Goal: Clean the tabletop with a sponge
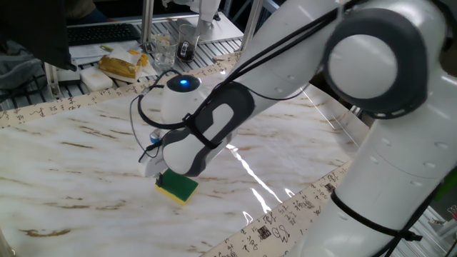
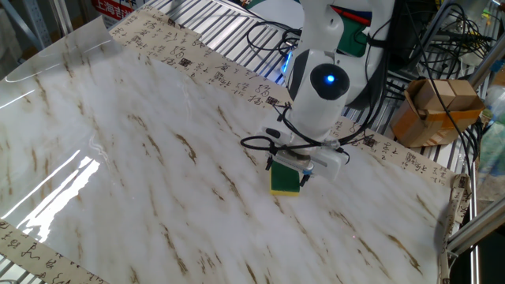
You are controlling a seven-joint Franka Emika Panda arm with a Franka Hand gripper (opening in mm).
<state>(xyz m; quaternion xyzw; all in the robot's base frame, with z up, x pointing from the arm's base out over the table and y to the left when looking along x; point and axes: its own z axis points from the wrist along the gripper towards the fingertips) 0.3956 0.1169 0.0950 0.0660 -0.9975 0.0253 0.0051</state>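
Sponge (image 1: 178,188) and gripper (image 1: 170,177) are together on the tabletop (image 1: 78,164): the gripper is open over the sponge, and the yellow foam underside presses flat against the white marble-look surface. From the other fixed view the sponge (image 2: 286,181) shows its dark green top with a yellow edge below, lying beneath the gripper (image 2: 290,163), near the beige printed border (image 2: 394,158) on the robot's side of the tabletop (image 2: 142,166). The white arm (image 1: 285,64) bends low over the surface, a blue light glowing on its wrist (image 1: 184,83). Black cables (image 1: 143,114) loop around the wrist. Beyond the far border lie a yellowish bag (image 1: 123,66) and a clear glass (image 1: 163,50). A cardboard box (image 2: 432,110) sits off the table beside tangled wires.
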